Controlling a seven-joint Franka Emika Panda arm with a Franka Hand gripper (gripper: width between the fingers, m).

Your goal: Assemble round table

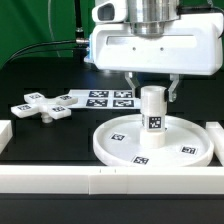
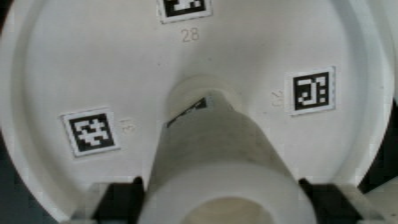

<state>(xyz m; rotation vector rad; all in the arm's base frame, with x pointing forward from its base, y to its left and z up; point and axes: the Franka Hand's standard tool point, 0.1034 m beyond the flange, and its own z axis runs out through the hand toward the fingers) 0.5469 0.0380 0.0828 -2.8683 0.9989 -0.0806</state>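
Leg (image 1: 152,112) upright at disc (image 1: 105,150) ctr — claw (image 1: 152,97) clamped on it, arm (image 1: 140,40) vert.

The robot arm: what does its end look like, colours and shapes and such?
Its tool is a wide white box with rounded corners, set below a round grey metal wrist. It has two slim grey fingers, and in the wrist view their tips look black. A thin black cable seems to lead behind it from the exterior view's left. No lettering shows.
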